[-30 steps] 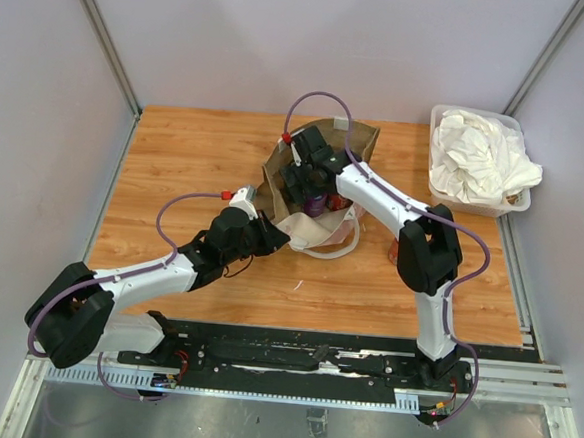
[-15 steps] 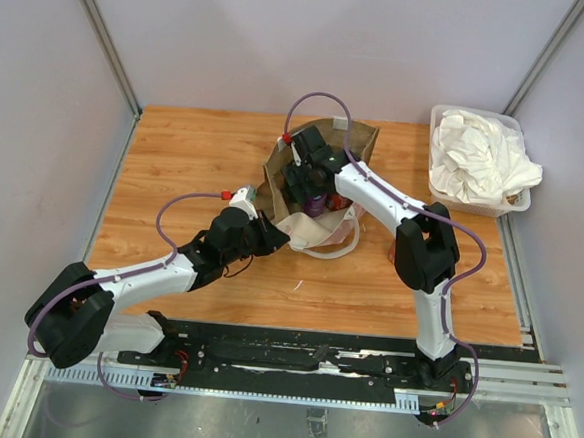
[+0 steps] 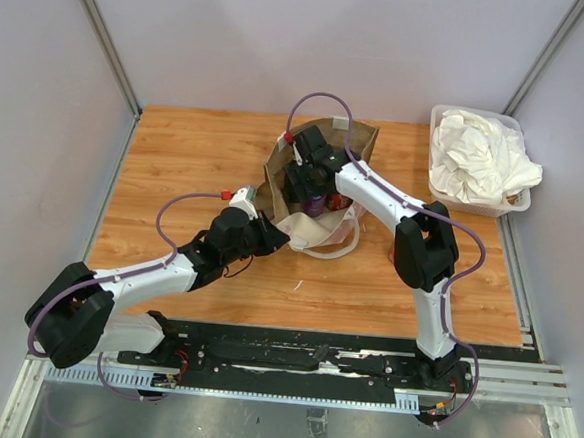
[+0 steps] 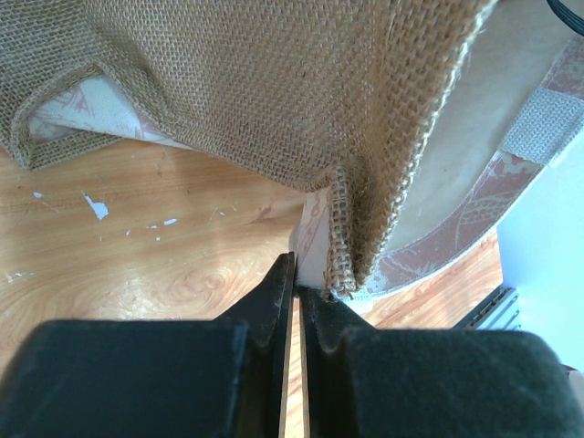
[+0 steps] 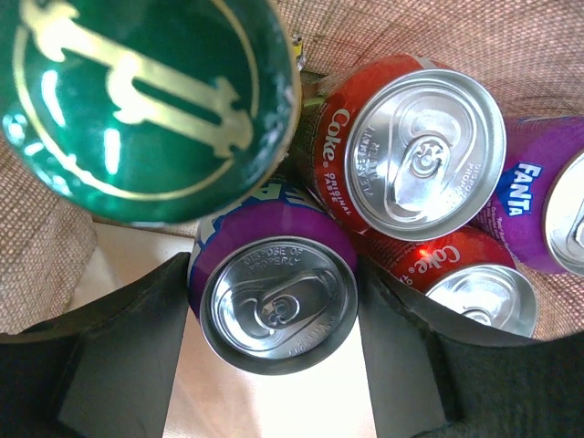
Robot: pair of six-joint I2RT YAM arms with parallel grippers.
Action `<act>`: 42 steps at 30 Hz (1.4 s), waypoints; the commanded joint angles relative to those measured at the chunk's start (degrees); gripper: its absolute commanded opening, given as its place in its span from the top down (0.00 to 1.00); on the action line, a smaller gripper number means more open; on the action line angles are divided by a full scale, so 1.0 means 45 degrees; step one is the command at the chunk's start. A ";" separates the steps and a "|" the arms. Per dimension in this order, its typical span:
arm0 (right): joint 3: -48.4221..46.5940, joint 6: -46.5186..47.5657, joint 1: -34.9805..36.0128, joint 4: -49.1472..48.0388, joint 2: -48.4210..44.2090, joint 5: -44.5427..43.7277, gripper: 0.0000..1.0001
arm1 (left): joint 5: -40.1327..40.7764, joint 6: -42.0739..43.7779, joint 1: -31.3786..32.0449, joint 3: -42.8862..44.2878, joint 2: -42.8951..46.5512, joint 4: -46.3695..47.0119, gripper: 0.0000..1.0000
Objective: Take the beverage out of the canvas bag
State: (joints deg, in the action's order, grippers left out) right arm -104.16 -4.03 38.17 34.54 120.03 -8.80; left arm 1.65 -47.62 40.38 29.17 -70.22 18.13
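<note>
The tan canvas bag [image 3: 356, 139] stands open at the table's middle back; its weave fills the left wrist view [image 4: 274, 91]. My left gripper [image 3: 271, 234] is shut on the bag's near lower edge [image 4: 339, 246], with the jaws nearly closed [image 4: 297, 274]. My right gripper [image 3: 307, 185] reaches down inside the bag. In the right wrist view its jaws [image 5: 274, 315] sit on both sides of a purple Fanta can [image 5: 278, 306] and touch it. Beside it are two red Coke cans [image 5: 424, 155], another purple Fanta can [image 5: 557, 201] and a green can [image 5: 137, 100].
A clear plastic bin of white cloths [image 3: 480, 160] stands at the back right. The bag's white looped handle [image 3: 332, 244] lies on the wood in front of it. Grey walls enclose the table on three sides.
My right gripper has shifted very slightly inside the bag. The left arm has not moved.
</note>
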 commanded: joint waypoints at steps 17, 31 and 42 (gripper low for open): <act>-0.0328 0.0550 0.0072 0.0071 -0.5233 -0.1060 0.99 | 0.0006 0.0257 0.0128 0.0003 -0.0424 -0.0601 0.92; 0.1391 0.1550 -0.0463 -0.0118 -0.9641 -0.5992 0.99 | -0.0037 0.0224 0.0128 -0.0017 -0.0398 -0.0582 0.92; 0.6085 -0.0522 -0.4940 -0.0041 -1.2523 -0.4297 0.99 | 0.0004 0.0290 0.0138 -0.0036 -0.0309 -0.0592 0.92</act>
State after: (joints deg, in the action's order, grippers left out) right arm -80.64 -1.76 22.31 37.93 68.34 -30.83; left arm 1.65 -47.59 40.38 29.19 -71.11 18.13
